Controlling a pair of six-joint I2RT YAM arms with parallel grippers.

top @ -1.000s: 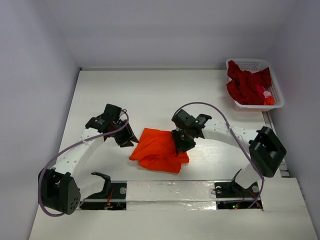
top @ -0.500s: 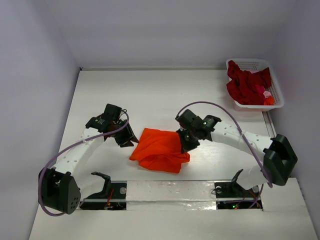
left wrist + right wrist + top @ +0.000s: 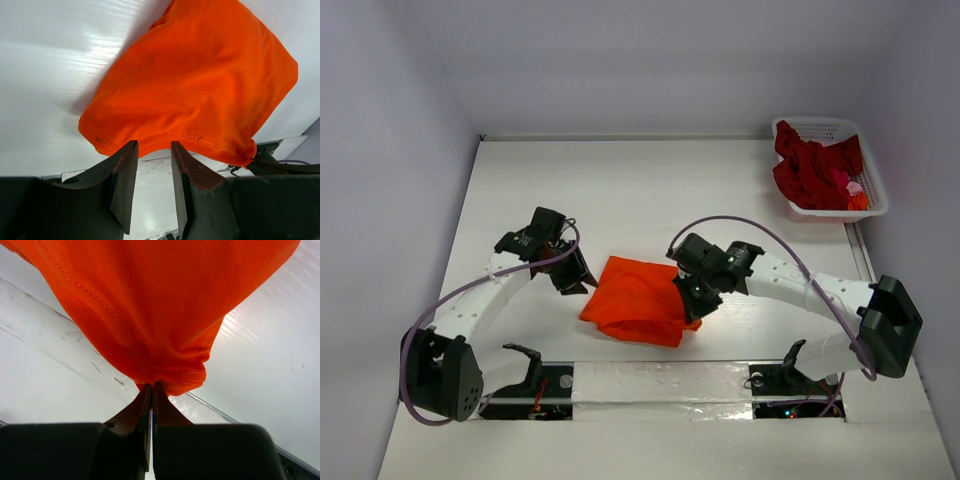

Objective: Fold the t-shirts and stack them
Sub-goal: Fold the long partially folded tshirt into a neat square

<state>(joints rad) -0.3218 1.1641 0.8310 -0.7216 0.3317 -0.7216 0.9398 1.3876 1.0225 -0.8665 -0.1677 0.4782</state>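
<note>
The orange t-shirt (image 3: 638, 298) lies bunched on the table between my two arms. It also shows in the left wrist view (image 3: 200, 85) and in the right wrist view (image 3: 150, 300). My right gripper (image 3: 693, 302) (image 3: 151, 386) is shut on the shirt's right edge, pinching a gathered fold. My left gripper (image 3: 582, 282) (image 3: 154, 145) is open and empty at the shirt's left edge, its tips just short of the hem. Dark red t-shirts (image 3: 815, 168) lie heaped in the basket at the back right.
The white latticed basket (image 3: 820, 128) stands at the table's far right corner. A taped strip (image 3: 660, 382) runs along the near edge between the arm bases. Grey walls close in the left, back and right sides.
My right gripper has moved up and toward the near edge, dragging the shirt's right edge with it; the right arm has drawn back. The left arm has barely moved.
</note>
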